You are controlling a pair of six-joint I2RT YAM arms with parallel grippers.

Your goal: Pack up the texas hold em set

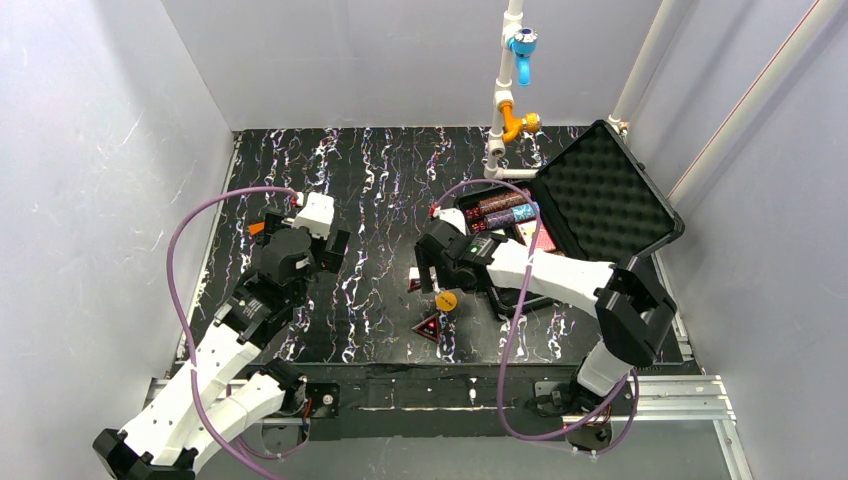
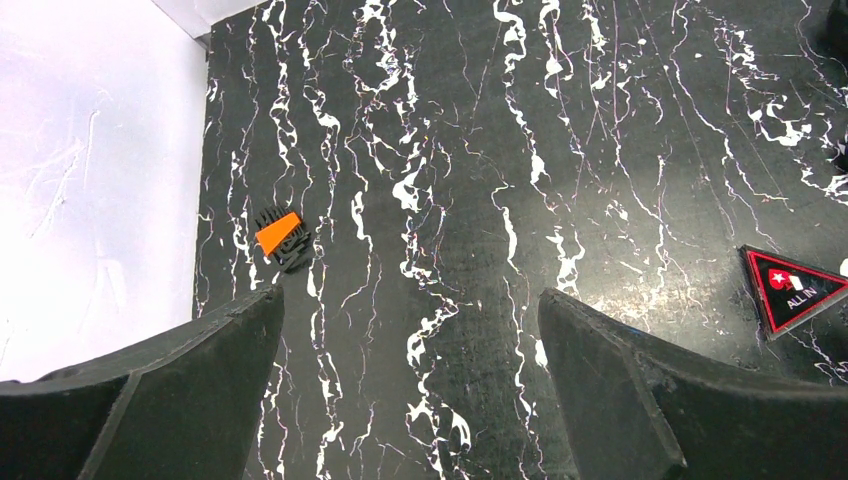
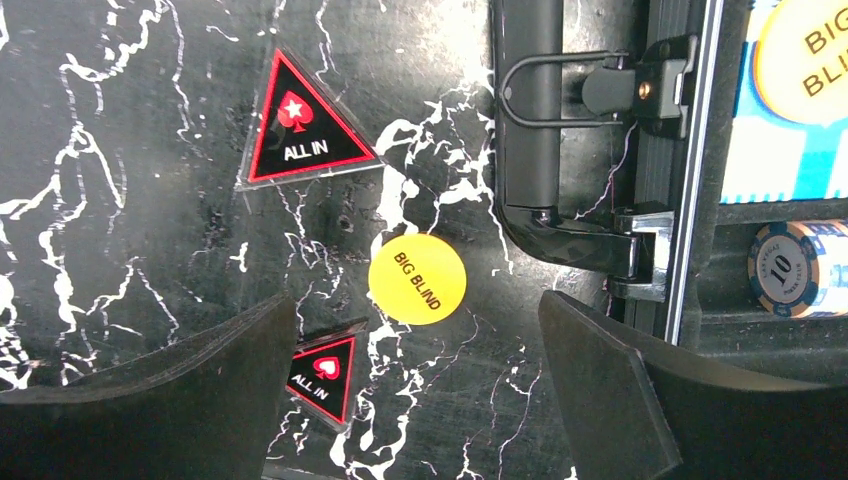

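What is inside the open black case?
In the case: chip rolls at the far end, a chip marked 10, and a yellow BIG BLIND disc on something blue. The right arm covers its near part, so the rest is hidden.

Right claw [image 3: 415, 305] spread wide. Yellow BIG BLIND disc [image 3: 417, 278] flat on black marbled counter [image 3: 120, 230], seen between fingertips. ALL IN triangle marker [image 3: 303, 130] beyond disc, apart from it. Second ALL IN marker [image 3: 322, 375] near disc, partly hidden by one claw finger. Black case [image 3: 530, 120] beside disc, handle and latch toward it. Inside case: chip roll marked 10 [image 3: 790, 268]; another BIG BLIND disc [image 3: 805, 45] on blue surface.
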